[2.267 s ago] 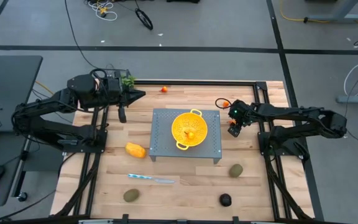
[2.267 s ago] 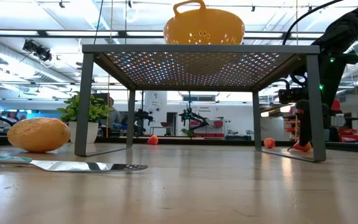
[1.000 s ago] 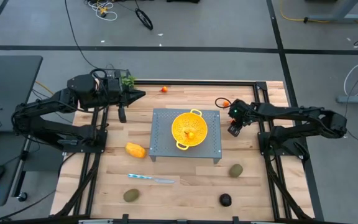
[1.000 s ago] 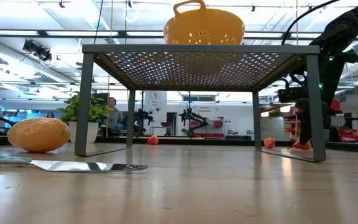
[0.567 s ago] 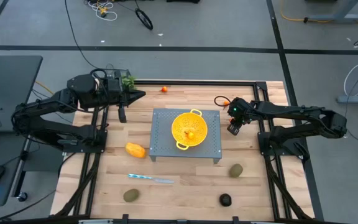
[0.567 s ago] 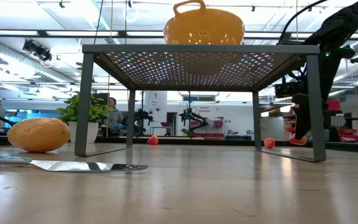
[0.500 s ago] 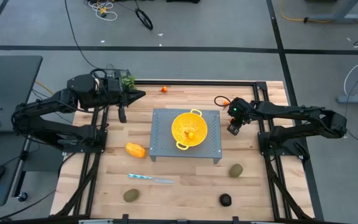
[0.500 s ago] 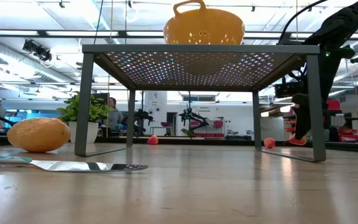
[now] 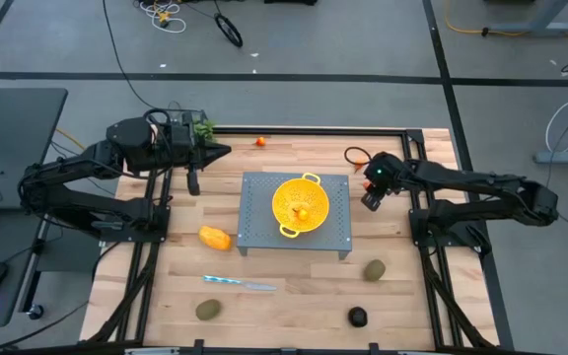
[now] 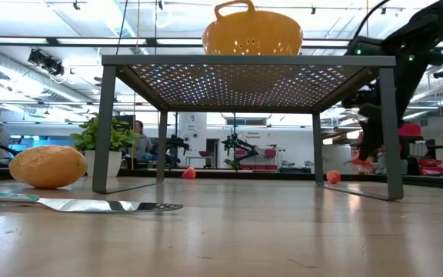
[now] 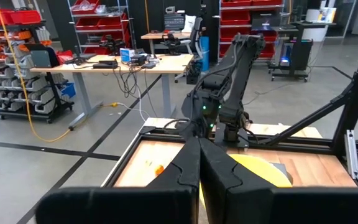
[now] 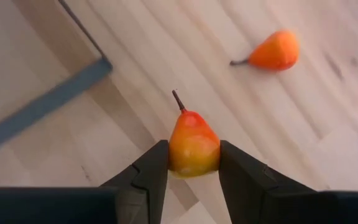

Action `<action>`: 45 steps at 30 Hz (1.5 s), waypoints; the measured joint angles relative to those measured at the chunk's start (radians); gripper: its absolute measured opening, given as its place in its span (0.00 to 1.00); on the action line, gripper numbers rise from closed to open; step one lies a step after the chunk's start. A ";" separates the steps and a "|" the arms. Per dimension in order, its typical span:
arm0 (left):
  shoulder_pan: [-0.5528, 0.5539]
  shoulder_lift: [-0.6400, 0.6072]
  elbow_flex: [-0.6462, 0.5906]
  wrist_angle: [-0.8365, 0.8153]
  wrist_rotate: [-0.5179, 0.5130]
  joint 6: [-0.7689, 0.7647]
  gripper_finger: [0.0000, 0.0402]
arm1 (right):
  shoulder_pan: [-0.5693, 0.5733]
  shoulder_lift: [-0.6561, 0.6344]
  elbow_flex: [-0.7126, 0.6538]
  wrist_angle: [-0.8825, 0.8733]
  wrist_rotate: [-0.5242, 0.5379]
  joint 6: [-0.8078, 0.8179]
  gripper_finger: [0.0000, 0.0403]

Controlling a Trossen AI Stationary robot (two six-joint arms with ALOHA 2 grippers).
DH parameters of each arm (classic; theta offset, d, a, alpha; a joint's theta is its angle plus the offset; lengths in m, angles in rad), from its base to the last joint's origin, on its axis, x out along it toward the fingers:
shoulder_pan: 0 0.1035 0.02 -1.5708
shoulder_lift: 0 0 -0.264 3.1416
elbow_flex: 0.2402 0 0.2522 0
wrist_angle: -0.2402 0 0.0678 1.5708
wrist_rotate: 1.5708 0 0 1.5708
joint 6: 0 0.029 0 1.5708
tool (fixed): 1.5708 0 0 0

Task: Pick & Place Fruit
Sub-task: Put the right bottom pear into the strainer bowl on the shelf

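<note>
The right gripper (image 12: 194, 163) pinches a small orange pear (image 12: 193, 144), stem up, beside the rack, with the colander (image 9: 300, 204) up to its left

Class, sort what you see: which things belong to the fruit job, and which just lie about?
Belonging:
small orange fruit in right gripper
other fruit on table
yellow colander

Lying about:
knife
leafy green bunch
idle left gripper

The raised perforated stand (image 9: 296, 211) with its yellow colander (image 9: 298, 205) fills the worktop's (image 9: 284, 286) middle; its far-right leg (image 10: 393, 131) stands just beside the right hand (image 12: 193, 163). Bare wood lies open between knife (image 9: 241, 284) and kiwis (image 9: 374, 270)
</note>
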 joint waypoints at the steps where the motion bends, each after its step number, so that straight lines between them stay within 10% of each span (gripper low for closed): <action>1: 0.000 0.000 0.000 0.000 0.001 0.000 0.01 | 0.000 -0.013 0.000 0.005 0.000 0.000 0.33; 45: 0.000 0.000 0.000 0.000 0.000 -0.010 0.01 | 0.000 -0.181 0.119 0.163 0.026 -0.059 0.33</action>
